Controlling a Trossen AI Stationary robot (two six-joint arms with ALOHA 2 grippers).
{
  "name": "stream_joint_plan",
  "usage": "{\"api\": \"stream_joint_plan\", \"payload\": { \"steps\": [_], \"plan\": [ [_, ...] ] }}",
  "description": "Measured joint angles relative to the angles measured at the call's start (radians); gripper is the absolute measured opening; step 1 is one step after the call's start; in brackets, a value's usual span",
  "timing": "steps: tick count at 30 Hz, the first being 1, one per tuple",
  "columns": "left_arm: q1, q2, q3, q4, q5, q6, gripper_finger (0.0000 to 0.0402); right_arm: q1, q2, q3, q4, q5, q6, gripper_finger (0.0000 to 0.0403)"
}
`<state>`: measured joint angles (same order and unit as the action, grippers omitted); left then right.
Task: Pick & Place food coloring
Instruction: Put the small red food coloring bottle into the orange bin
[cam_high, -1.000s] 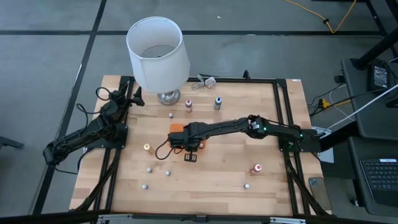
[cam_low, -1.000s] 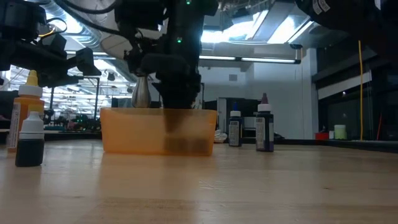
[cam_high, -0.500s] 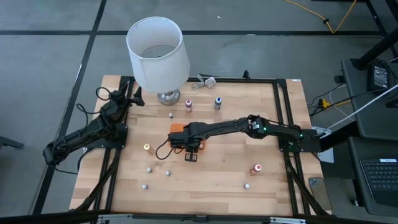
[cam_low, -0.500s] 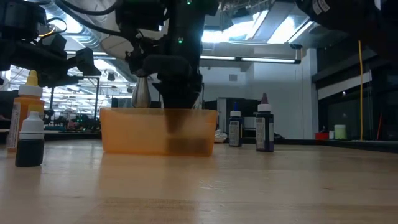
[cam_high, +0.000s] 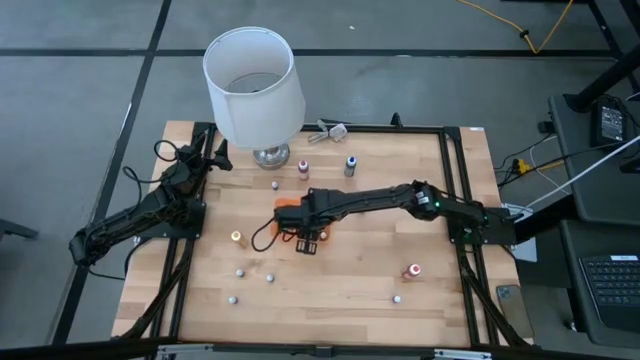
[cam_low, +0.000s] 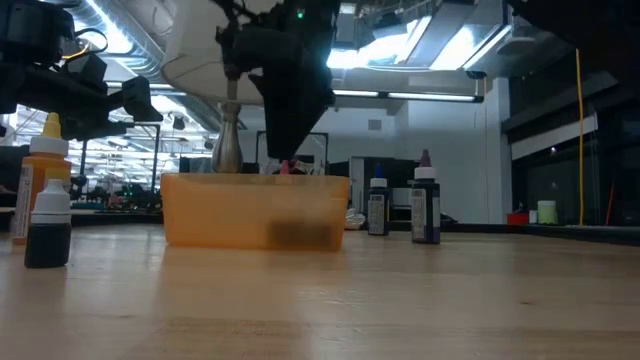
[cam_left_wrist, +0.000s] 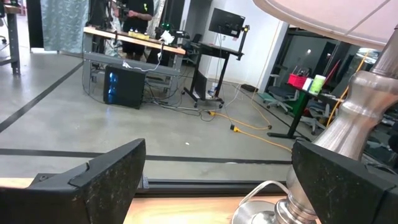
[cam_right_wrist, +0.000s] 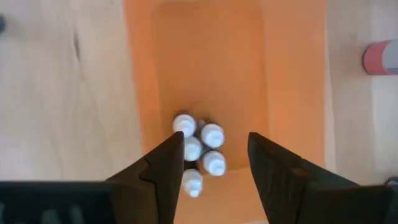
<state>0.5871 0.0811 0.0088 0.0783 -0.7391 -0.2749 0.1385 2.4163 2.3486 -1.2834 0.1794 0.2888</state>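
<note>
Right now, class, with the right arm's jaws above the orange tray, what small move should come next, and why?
Probably lift the right gripper clear of the orange tray: its jaws stand apart and empty, and five bottles already sit clustered below, while others wait on the table.

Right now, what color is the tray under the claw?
Orange. The tray shows best in the right wrist view.

left end effector (cam_left_wrist: 214, 180): fingers wide, idle at table edge | right end effector (cam_right_wrist: 211, 168): fingers apart, empty, pointing down
</note>
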Motion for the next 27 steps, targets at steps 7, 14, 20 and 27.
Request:
{"api": "stream_joint_plan", "payload": {
  "steps": [7,14,20,27],
  "plan": [
    [0.000,0.000,0.000,0.000,0.000,0.000,0.0391,0.064,-0.028,-0.022,0.005,-0.020,0.073,0.0231],
    [0.000,0.000,0.000,0.000,0.000,0.000,0.0391,0.144,-0.183,-0.290,0.144,-0.029,0.074,0.0290],
    [0.000,0.000,0.000,-0.001,0.000,0.000,0.0391,0.240,-0.353,-0.523,0.259,-0.052,0.047,0.0300],
    [0.000,0.000,0.000,0.000,0.000,0.000,0.0391,0.386,-0.484,-0.731,0.328,-0.131,-0.009,0.0297]
  ]
}}
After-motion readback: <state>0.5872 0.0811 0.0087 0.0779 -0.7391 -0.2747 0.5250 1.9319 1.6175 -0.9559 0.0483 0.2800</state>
